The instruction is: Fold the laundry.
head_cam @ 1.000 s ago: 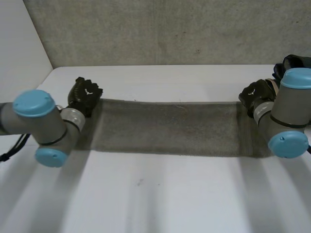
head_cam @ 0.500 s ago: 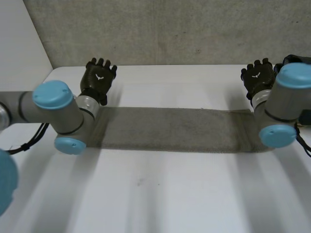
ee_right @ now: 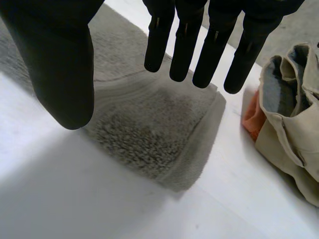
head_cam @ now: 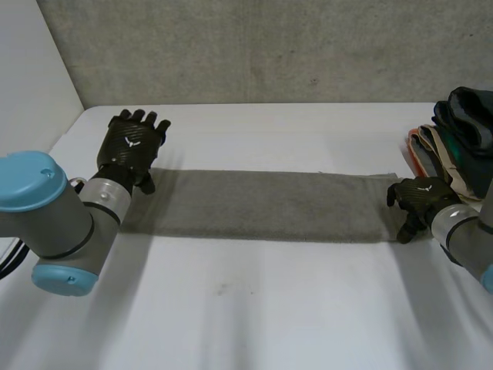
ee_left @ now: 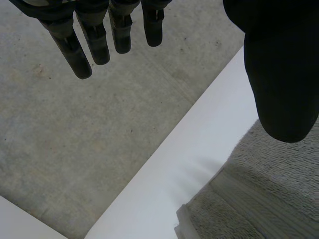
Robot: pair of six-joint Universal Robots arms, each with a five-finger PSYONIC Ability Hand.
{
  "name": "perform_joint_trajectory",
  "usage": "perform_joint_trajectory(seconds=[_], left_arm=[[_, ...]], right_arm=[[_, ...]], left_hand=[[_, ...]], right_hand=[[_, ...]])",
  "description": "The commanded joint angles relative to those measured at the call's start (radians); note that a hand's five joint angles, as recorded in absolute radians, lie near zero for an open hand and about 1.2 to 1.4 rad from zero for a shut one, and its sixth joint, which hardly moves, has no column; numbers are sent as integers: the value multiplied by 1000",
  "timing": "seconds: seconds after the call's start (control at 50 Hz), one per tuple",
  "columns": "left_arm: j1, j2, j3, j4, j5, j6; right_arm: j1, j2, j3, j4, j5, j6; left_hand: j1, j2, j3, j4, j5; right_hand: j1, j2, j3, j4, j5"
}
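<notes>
A smooth white tabletop (head_cam: 254, 308) is lying broad and flat across the scene, while a rough, speckled grey concrete wall (head_cam: 269, 46) is standing along its far edge and a plain white side panel (head_cam: 31, 69) is rising at its far left corner, meeting that wall.

One long grey terry towel (head_cam: 262, 204), folded into a narrow strip. One heap of folded clothes (head_cam: 461, 142) in dark green, beige and orange; pieces too stacked to count. Two black robot hands: left hand (head_cam: 132, 145), right hand (head_cam: 420, 196). Two grey arms with light-blue caps: left arm (head_cam: 60, 227), right arm (head_cam: 464, 231). One white table (head_cam: 254, 308).
</notes>
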Motion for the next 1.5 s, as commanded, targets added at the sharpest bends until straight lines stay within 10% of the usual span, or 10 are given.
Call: perform_joint_trajectory(seconds=[0.02, 0.36, 0.74, 0.82, 0.88, 0.96, 1.16, 1.38, 1.5], left_arm=[[-2, -4, -2, 7, 0, 0], [13, 111, -64, 6, -2, -9], [34, 174, -110, 6, -2, -134], [24, 171, -114, 7, -2, -134], [8, 169, -101, 7, -2, -135], [-57, 166, -69, 9, -5, -138], [-215, 109, 9, 7, -8, -219], [-325, -193, 204, -14, -34, -233], [-321, -320, 324, -105, -233, -180]], right_arm=[[-2, 70, -12, -76, 36, -84], [-249, -30, 21, -168, 164, -563], [588, 143, -68, -441, -313, -606], [654, 228, -120, -406, -246, -604], [656, 235, -154, -367, -97, -585], [652, 180, -141, -367, 35, -479], [480, -62, -22, -225, 37, 58], [359, -24, 50, -128, 52, 14], [322, 5, 67, -160, 76, -29]], left_hand=[[-13, -35, -40, -29, -48], [-13, -35, -40, -29, -48], [-13, -35, -40, -29, -48], [-13, -35, -40, -29, -48], [-13, -35, -40, -29, -48], [-13, -35, -40, -29, -48], [-13, -35, -40, -29, -48], [3, -20, -25, -14, -33], [23, 1, -4, 7, -12]], right_hand=[[808, 808, 804, 807, 803], [808, 808, 804, 807, 803], [808, 808, 804, 807, 803], [808, 808, 804, 807, 803], [-413, -414, -418, -415, -419], [-413, -414, -418, -415, -419], [-413, -414, -418, -415, -419], [-368, -369, -372, -370, -374], [171, 171, 167, 170, 166]])
